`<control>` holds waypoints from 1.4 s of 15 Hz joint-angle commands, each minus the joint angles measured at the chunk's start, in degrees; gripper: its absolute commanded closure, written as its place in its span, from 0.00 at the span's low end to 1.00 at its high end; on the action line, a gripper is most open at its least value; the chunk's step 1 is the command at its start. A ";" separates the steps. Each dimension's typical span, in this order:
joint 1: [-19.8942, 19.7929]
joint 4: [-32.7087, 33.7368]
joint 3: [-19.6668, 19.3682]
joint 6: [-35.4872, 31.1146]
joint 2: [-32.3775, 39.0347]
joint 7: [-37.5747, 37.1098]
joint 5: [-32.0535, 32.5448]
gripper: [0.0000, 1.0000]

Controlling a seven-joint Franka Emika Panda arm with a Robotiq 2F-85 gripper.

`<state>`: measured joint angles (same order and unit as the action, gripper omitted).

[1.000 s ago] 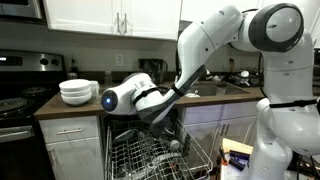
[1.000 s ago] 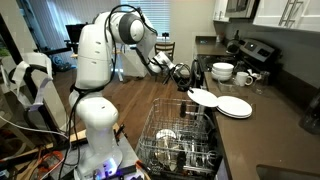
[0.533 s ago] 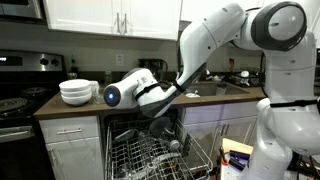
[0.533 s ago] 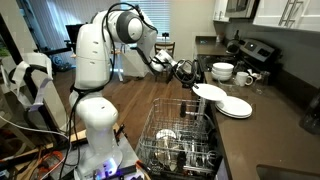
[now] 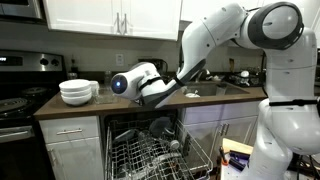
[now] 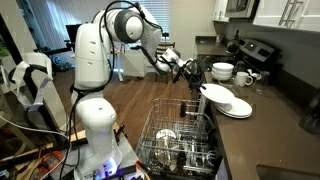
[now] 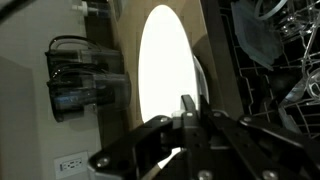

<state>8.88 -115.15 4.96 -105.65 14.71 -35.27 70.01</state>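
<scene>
The black two-finger gripper (image 7: 190, 106) is clamped tight on the near rim of a round white ceramic plate (image 7: 165, 70), which stands on edge above the fingers in the wrist view. In an exterior view the same plate hangs nearly flat just past the gripper (image 6: 196, 79), directly over a low stack of white plates (image 6: 237, 108) but not resting on it. Judging by that, the plate is clear of the rack and over the counter, yet not set down. Below the gripper, the pulled-out wire dishwasher rack (image 6: 180, 140) holds more dishes and utensils, so plenty looks unfinished.

Beyond the stack sit nested white bowls (image 6: 222, 72) on a dark brown countertop (image 6: 275, 125). Farther along from the gripper stands a black stove (image 6: 262, 52), with white wall cabinets (image 5: 110, 15) overhead. It is a home kitchen with a wood floor.
</scene>
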 commanded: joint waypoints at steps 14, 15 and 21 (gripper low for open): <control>-5.26 5.89 -2.99 -12.36 4.22 11.29 -1.30 0.93; -5.48 6.24 -3.12 -12.92 4.61 11.97 -1.56 0.93; -6.27 9.47 -3.81 -13.30 7.35 15.40 -3.84 0.93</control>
<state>3.42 -108.79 1.26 -118.67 20.68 -24.01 68.23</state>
